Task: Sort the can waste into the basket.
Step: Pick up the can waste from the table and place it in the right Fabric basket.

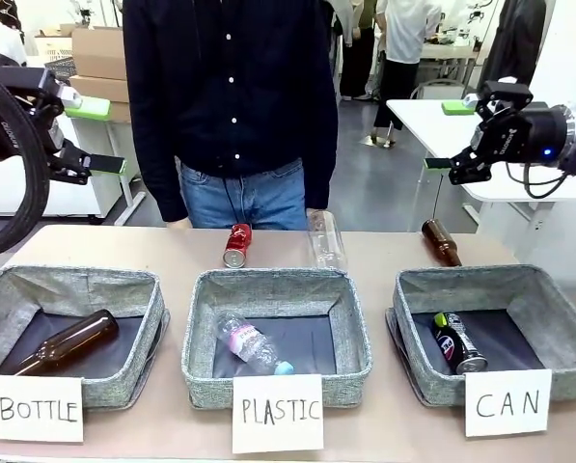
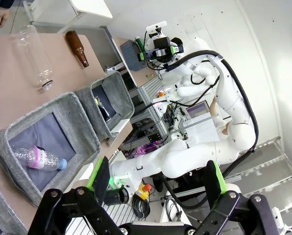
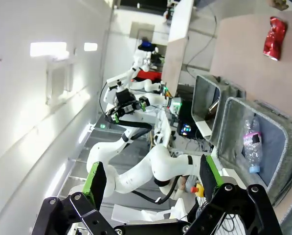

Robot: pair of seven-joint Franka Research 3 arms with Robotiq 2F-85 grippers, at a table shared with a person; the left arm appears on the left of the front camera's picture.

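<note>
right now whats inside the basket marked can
One black can with a green patch lies on the dark lining of the CAN basket. The near wall and the paper sign hide the front strip of the floor. The red can lies outside on the table.

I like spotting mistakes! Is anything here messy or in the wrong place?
Yes. The red can looks crumpled and lies on the table, not in the CAN basket. A clear bottle and brown bottle lie unsorted too.

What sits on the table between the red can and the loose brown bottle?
Front view: one clear plastic bottle lies between the red can and the brown bottle, nearer the can. The table is otherwise bare along that stretch.
</note>
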